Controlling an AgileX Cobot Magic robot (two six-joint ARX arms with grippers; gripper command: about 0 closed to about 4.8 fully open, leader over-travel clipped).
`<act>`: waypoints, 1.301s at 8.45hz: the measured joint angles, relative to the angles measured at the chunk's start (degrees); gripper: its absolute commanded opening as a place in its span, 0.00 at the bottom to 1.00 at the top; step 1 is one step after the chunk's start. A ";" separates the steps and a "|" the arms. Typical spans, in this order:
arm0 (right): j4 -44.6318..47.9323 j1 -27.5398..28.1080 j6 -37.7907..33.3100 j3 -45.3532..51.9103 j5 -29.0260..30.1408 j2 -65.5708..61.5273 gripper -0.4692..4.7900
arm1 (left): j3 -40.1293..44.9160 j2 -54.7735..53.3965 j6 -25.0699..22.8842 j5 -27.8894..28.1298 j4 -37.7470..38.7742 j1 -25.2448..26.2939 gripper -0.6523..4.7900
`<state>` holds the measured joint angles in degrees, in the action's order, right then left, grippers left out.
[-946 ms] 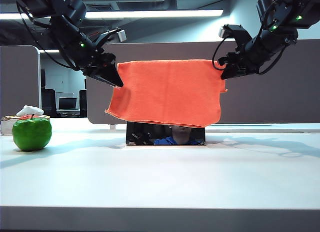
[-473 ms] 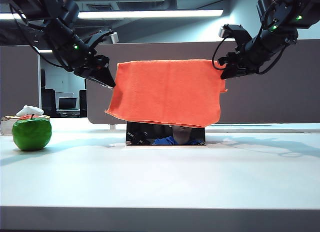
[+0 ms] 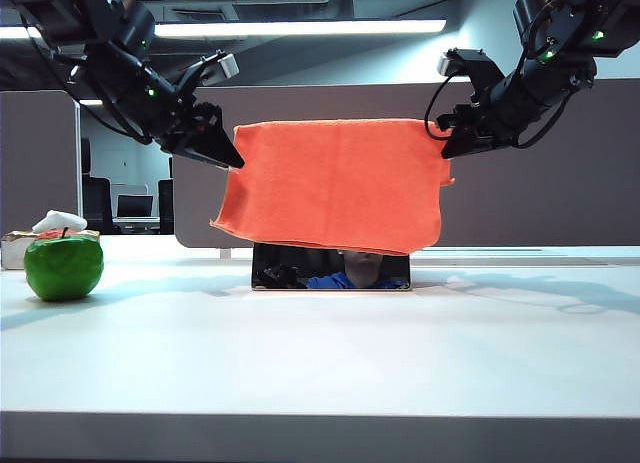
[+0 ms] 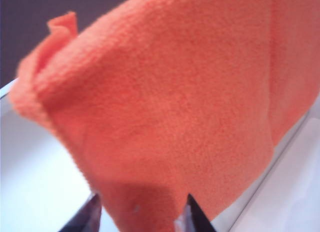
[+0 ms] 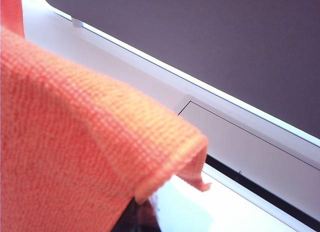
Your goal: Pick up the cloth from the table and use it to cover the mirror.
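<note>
The orange cloth (image 3: 335,183) hangs spread in front of the dark mirror (image 3: 330,271), leaving only the mirror's bottom strip in sight on the white table (image 3: 320,363). My left gripper (image 3: 226,151) sits at the cloth's upper left corner. In the left wrist view this gripper (image 4: 142,219) is open, its fingertips (image 4: 90,217) wide apart, with the cloth (image 4: 165,101) just beyond them and not pinched. My right gripper (image 3: 450,143) is at the upper right corner, where it (image 5: 142,219) is shut on the cloth (image 5: 75,157).
A green apple (image 3: 64,266) stands at the far left of the table with a small box (image 3: 14,249) behind it. A grey partition (image 3: 540,183) runs along the back, close behind the mirror. The table's front edge (image 3: 320,418) is near the camera.
The left gripper's jaws have spread and it has barely moved, still at the cloth's upper left corner. The cloth kept its shape. The right arm has not moved.
</note>
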<state>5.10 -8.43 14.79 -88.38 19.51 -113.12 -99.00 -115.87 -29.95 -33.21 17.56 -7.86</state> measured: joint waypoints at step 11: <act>0.09 -0.02 0.00 0.00 0.00 0.00 0.09 | 0.02 -3.76 1.73 1.09 -7.48 0.57 0.42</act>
<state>5.19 -8.45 14.79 -88.38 19.51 -113.12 -98.98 -119.63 -28.23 -32.12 10.09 -7.29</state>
